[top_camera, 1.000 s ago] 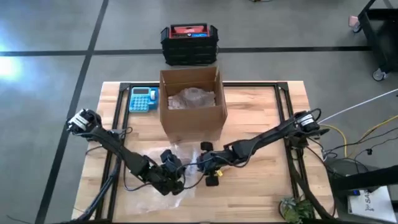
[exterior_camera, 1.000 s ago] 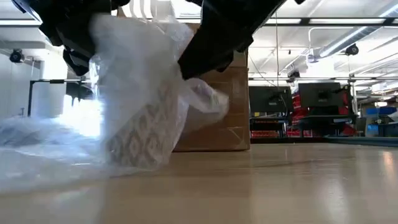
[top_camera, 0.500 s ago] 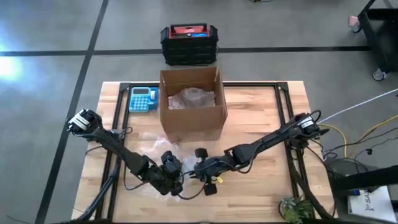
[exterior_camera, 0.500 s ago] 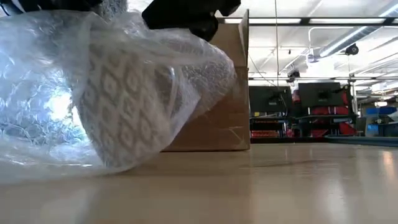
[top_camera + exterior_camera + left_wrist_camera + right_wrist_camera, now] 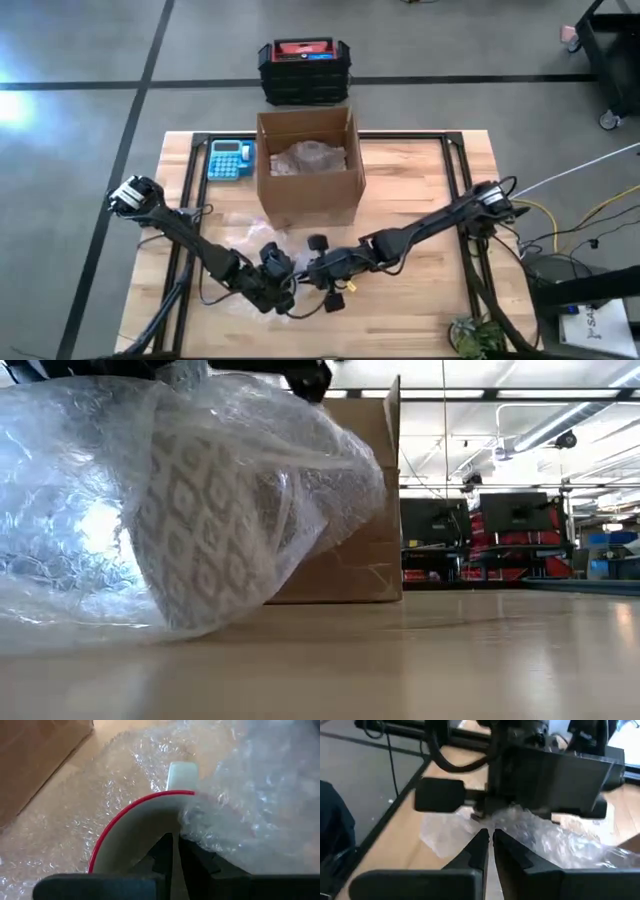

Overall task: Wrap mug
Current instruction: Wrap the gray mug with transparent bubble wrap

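A pale mug with a grey diamond pattern (image 5: 205, 525) and a red rim (image 5: 131, 806) stands tilted near the table's front, inside clear bubble wrap (image 5: 70, 530) that covers it and spreads over the wood (image 5: 245, 228). Its handle (image 5: 182, 772) points away from my left wrist. My left gripper (image 5: 277, 286) is shut inside the mug. Coming from the right, my right gripper (image 5: 318, 274) is shut on the bubble wrap just beside the left one. My left gripper has its two fingers together inside the mug, opposite the handle. The mug is tilted, with its lower edge (image 5: 190, 622) down on the wrap on the table. My right gripper pinches a bunched part of the bubble wrap (image 5: 507, 817) between its fingertips, close against my left gripper. The fingers come from the table's right side, slanting down. The wrap runs from there over the mug.
An open cardboard box (image 5: 310, 165) holding a wrapped bundle stands at the table's far middle, close behind the mug. A blue calculator (image 5: 230, 158) lies left of the box. A black and red case (image 5: 305, 65) sits on the floor beyond the table.
My right gripper has gone toward the table's left and near edge, drawing the bubble wrap over the mug until it reached my left gripper. The wrap, which hung bunched above the mug, now lies spread across its top and side. The mug has stayed in about the same place.
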You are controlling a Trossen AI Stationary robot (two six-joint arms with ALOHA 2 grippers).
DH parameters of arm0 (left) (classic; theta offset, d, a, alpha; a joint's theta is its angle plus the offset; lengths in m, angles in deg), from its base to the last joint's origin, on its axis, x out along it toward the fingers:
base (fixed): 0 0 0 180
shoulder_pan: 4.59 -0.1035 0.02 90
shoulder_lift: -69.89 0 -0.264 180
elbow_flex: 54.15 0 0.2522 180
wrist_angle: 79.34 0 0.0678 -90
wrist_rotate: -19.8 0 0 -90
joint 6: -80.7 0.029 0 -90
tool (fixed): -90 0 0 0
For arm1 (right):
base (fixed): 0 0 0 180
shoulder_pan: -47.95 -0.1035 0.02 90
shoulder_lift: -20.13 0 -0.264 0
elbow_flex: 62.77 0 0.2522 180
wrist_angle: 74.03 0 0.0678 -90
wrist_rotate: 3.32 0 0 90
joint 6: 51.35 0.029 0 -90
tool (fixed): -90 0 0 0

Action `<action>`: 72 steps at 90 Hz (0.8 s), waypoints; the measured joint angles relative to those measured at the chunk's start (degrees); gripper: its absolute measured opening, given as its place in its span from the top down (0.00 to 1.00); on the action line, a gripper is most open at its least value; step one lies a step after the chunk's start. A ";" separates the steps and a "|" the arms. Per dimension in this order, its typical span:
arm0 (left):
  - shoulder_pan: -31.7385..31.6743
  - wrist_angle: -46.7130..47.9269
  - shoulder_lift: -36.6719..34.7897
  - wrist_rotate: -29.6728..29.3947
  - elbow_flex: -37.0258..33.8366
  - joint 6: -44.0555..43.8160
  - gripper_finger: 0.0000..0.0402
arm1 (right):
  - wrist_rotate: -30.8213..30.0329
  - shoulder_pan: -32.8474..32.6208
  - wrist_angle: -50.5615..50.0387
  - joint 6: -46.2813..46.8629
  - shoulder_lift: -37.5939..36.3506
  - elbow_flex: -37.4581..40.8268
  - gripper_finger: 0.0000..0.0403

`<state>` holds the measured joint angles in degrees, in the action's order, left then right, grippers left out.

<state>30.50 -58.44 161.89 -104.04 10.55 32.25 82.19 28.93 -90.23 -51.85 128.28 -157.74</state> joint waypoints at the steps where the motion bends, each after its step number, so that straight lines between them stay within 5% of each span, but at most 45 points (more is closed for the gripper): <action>1: -0.02 -0.01 0.00 -0.03 0.00 0.05 0.95 | -0.01 0.13 0.08 0.14 0.15 0.00 0.97; 31: -0.09 0.65 -1.06 0.98 0.99 0.75 0.95 | 0.41 1.81 -0.10 3.95 5.46 -0.54 0.97; 72: 0.05 15.04 -1.40 3.43 10.69 -0.57 0.95 | 0.44 1.81 -2.84 5.07 5.13 -1.03 0.97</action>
<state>30.55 -43.41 160.50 -100.61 21.23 31.68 82.62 30.73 -93.08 -46.78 133.41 -158.77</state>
